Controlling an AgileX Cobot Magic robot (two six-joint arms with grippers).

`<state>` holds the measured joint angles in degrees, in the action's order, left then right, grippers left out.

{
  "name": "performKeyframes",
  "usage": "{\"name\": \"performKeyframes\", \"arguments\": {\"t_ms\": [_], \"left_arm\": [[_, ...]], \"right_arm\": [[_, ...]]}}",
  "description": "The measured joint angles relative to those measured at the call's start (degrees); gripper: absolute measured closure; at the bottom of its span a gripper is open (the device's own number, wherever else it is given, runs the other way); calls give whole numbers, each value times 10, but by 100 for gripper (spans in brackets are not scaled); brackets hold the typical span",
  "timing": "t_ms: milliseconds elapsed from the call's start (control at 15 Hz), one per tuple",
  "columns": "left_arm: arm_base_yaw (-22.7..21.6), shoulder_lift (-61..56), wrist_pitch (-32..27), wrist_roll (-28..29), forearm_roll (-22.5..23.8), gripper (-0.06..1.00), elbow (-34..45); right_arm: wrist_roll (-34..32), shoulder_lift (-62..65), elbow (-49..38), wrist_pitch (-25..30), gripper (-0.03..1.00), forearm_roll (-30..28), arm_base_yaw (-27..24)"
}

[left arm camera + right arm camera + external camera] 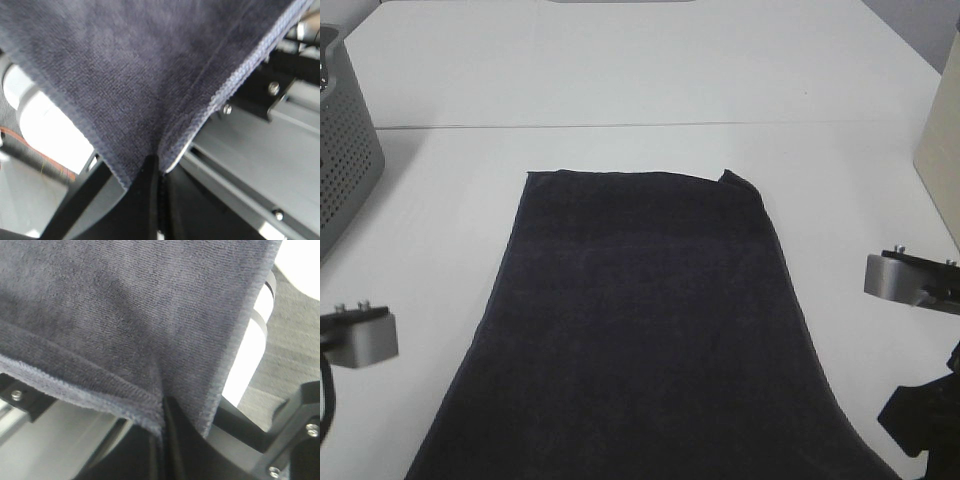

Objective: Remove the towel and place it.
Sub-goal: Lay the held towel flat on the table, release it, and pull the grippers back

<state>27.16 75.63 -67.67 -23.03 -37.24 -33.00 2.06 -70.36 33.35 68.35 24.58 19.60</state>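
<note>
Nearest: left pincer (151, 167) pressed together on hemmed near corner of towel (640, 320); right pincer (162, 407) likewise pinching opposite near corner. Near end of towel beyond lower edge of exterior view, both arms equally close. Long axis near-to-far, flat on white tabletop (620, 80), far right corner flipped over. Probable next: release, draw clear. Far left grey perforated basket (345, 150), far right beige panel (942, 150), both apart from towel; path seemingly unobstructed.

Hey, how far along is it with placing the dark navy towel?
Looks done: the dark navy terry-cloth towel lies spread over the white table. In hand: left gripper and right gripper each pinch its near hem, shut. Left: probably setting that end down and releasing.
</note>
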Motion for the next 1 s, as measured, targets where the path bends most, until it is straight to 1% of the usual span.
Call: {"name": "performKeyframes", "arguments": {"t_ms": [133,200,400,667,867,1000], "left_arm": [[45,46,17,19,0,94,1],[56,69,27,28,0,94,1],[60,99,38,43,5,94,-3],[60,115,37,44,13,94,-19],[60,140,36,44,20,94,-23],[60,154,32,44,27,94,-39]], "right_arm": [[3,-22,0,5,96,-9,0],[5,-34,0,6,96,-10,0],[25,-68,0,7,96,-10,0],[47,-119,0,7,96,-17,0],[51,-128,0,7,96,-3,0],[52,-128,0,7,96,-3,-1]]}}
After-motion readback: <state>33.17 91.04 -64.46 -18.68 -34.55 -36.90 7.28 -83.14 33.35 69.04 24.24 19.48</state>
